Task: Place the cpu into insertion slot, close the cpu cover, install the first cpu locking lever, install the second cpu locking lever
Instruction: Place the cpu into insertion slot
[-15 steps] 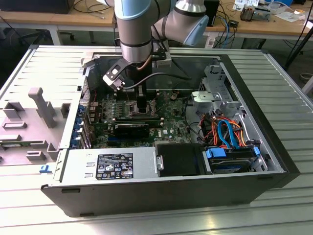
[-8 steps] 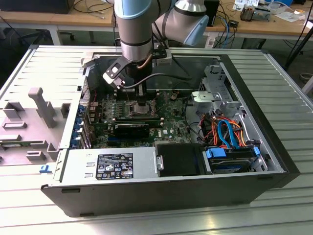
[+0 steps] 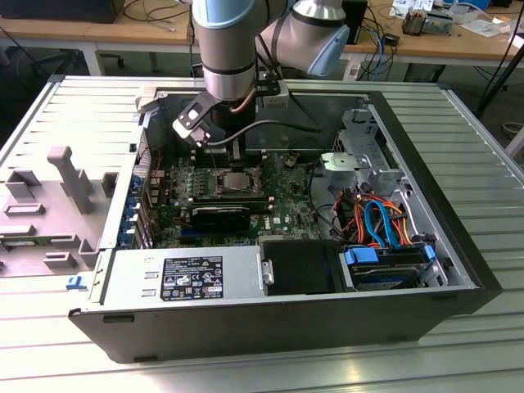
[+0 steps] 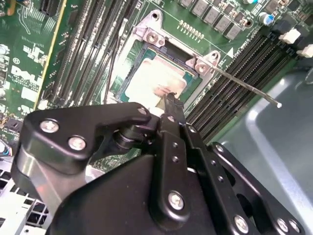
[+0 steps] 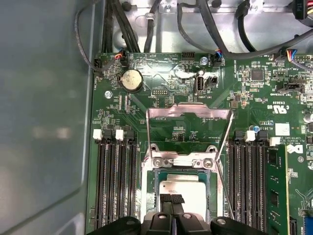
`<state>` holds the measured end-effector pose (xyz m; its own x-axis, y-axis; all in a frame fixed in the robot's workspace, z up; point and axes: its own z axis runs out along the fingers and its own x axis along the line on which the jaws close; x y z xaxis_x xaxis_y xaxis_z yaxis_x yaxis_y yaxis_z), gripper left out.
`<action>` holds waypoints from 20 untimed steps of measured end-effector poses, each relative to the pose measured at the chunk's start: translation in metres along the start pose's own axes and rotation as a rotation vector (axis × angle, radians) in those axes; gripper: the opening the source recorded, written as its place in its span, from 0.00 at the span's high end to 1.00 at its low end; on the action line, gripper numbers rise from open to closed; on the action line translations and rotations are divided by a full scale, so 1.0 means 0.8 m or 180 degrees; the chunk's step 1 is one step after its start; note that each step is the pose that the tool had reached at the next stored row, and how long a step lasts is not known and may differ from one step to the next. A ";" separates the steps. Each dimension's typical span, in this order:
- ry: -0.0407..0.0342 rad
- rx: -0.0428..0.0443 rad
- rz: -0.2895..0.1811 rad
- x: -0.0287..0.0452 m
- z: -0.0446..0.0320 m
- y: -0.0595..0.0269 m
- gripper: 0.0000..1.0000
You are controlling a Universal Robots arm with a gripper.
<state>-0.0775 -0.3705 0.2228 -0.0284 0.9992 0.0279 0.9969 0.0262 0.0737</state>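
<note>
Inside the open computer case point(image 3: 246, 327), over the green motherboard point(image 5: 161, 88): found gripper point(image 5: 171, 199) low above the insertion slot point(image 5: 152, 196), fingertips pressed together, clamping nothing. Logged cpu point(image 5: 190, 191) lying flat in that slot, silver top up, directly beneath the fingertips; cannot tell whether touching. Noted cpu cover point(image 5: 188, 111) swung up off the slot, standing open, green board visible through its window. Seen in second wrist view: thin locking lever point(image 4: 244, 86) raised, slanting out across the memory slots point(image 5: 115, 186). Counted such black slots on both sides of the socket.
</note>
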 end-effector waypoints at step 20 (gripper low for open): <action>-0.0099 0.0391 0.0009 -0.0003 -0.0184 0.029 0.89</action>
<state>-0.0558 -0.3706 0.2392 -0.0250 0.9997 -0.0032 0.9985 0.0248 -0.0491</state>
